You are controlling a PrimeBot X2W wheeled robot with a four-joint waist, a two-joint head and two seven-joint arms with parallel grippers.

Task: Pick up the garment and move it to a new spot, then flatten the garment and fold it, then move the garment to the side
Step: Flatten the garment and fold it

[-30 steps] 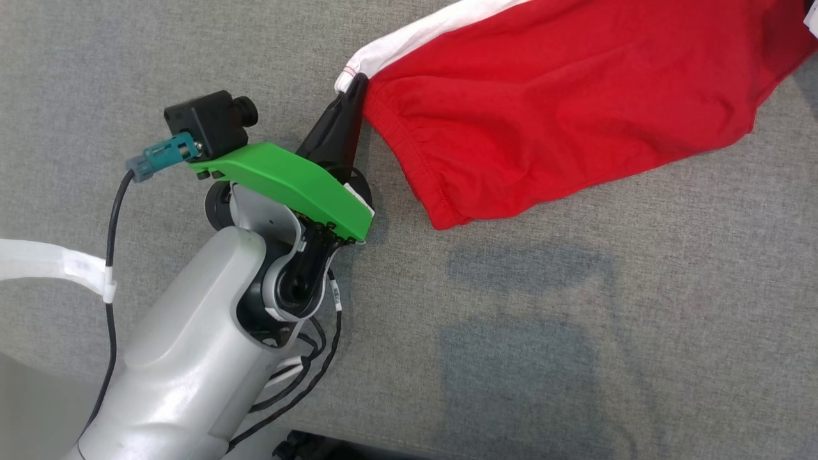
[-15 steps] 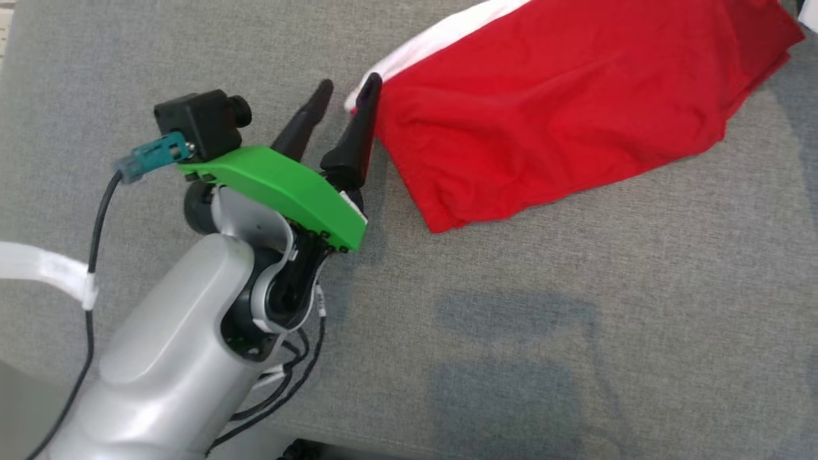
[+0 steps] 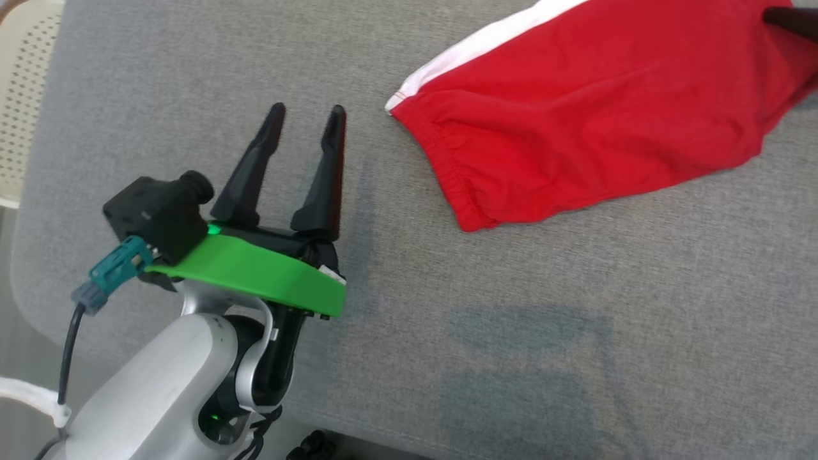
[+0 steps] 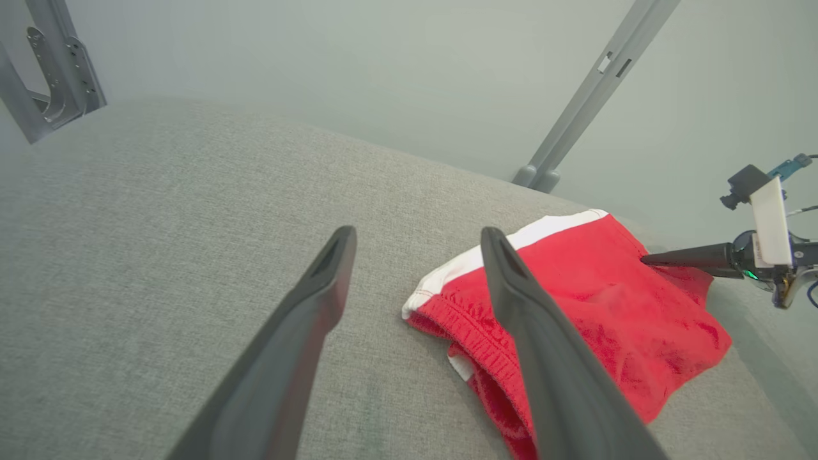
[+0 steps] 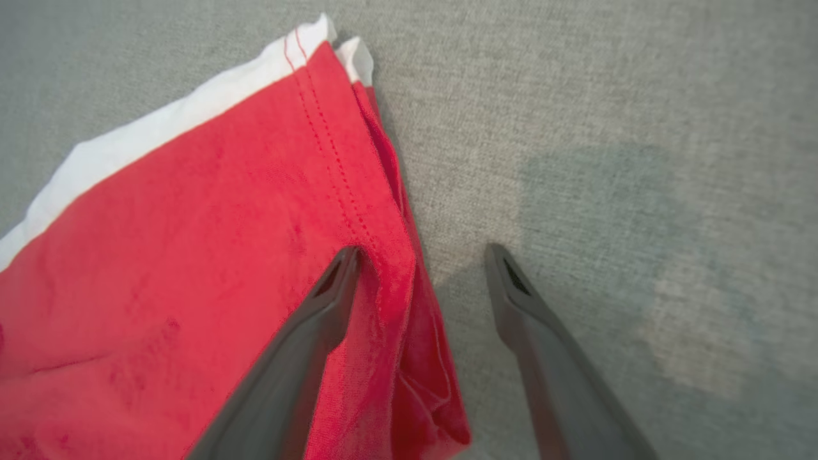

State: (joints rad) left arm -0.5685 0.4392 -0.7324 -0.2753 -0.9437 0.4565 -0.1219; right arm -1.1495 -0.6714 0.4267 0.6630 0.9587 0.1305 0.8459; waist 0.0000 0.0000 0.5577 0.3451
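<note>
A red garment (image 3: 594,108) with a white side stripe lies loosely flattened on the grey padded surface (image 3: 511,332), reaching to the upper right of the head view. My left gripper (image 3: 308,112) stands open to the left of its elastic waist end, apart from the cloth. In the left wrist view this gripper (image 4: 416,236) spreads its fingers before the garment (image 4: 594,300). My right gripper (image 5: 422,252) is open at the far end: one finger rests over the red cloth (image 5: 192,255), the other over bare grey surface, with the hem edge between them.
A cream perforated panel (image 3: 22,96) sits beyond the surface's left edge. Grey metal frame posts (image 4: 601,70) stand behind the surface in the left wrist view. The right arm's finger (image 3: 789,19) pokes in at the head view's top right corner.
My left gripper has opened, let go of the garment's waist corner and drawn back to the left. The cloth has settled flat. The head camera has also shifted.
</note>
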